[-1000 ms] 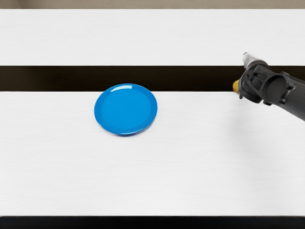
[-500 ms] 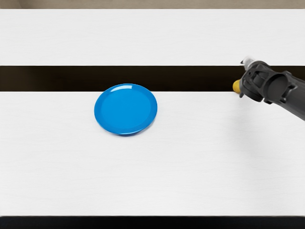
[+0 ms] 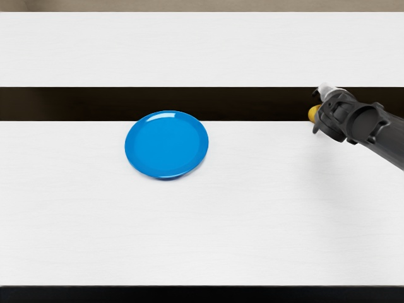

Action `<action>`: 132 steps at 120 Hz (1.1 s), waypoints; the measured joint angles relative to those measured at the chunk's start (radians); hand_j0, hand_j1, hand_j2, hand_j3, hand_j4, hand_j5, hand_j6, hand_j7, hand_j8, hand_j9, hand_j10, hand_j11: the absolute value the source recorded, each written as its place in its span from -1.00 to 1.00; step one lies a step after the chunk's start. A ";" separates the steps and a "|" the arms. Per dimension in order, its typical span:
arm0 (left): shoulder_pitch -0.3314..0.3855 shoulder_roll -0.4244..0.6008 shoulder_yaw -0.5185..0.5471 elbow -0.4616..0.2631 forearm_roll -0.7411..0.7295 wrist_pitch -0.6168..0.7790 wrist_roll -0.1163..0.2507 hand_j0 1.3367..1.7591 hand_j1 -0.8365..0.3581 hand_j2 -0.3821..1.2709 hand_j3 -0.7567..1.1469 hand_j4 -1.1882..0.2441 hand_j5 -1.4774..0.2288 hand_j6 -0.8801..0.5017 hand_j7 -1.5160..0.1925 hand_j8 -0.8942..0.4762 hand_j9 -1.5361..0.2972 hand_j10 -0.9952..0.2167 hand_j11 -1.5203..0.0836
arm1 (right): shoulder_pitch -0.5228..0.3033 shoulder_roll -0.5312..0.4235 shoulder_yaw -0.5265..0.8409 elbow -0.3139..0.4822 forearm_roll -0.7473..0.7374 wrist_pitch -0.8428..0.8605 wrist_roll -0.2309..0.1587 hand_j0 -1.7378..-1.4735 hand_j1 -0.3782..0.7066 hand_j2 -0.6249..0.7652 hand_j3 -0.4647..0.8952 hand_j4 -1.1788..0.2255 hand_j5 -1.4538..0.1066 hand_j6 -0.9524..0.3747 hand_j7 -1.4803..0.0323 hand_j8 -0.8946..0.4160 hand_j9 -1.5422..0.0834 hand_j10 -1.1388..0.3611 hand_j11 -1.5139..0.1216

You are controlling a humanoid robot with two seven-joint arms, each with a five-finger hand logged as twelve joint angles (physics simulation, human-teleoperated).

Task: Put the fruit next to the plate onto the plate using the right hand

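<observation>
1. The white tabletop point(image 3: 202, 233) fills the near field
2. A blue plate point(image 3: 166, 144) lies flat on it, left of centre, with nothing on it
3. The right arm enters from the right edge; the right hand point(image 3: 334, 115) sits at the tabletop's far edge, well apart from the plate
4. A small yellow fruit point(image 3: 312, 113) shows just at the left side of this hand, mostly hidden behind it. Whether the hand has closed on the fruit cannot be told from this view
5. Behind lies a dark gap point(image 3: 158, 104), then a second white surface point(image 3: 189, 50)
</observation>
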 joint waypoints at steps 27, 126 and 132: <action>0.001 0.000 0.000 0.000 0.000 0.000 0.000 0.52 0.98 -0.54 -0.20 0.65 0.73 0.27 0.77 0.30 0.67 0.64 0.89 | -0.012 -0.002 -0.001 -0.001 -0.001 0.000 0.002 -0.40 -0.15 -0.20 -0.31 0.16 0.26 -0.12 0.33 -0.19 0.32 0.03 0.27; 0.000 0.000 0.001 0.000 0.000 0.000 0.000 0.52 0.98 -0.54 -0.20 0.65 0.73 0.27 0.77 0.30 0.67 0.64 0.89 | -0.012 -0.002 0.060 0.003 0.000 0.041 -0.042 -0.35 0.29 -0.19 -0.32 -0.23 -0.06 0.00 -0.11 0.06 -0.22 -0.19 -0.09; 0.001 0.000 0.001 0.000 -0.001 0.000 0.000 0.52 0.98 -0.54 -0.20 0.65 0.73 0.27 0.77 0.30 0.67 0.64 0.89 | -0.011 -0.003 0.088 0.003 0.000 0.057 -0.062 -0.40 0.38 -0.16 -0.32 -0.18 -0.10 0.17 -0.26 0.24 -0.37 0.00 -0.30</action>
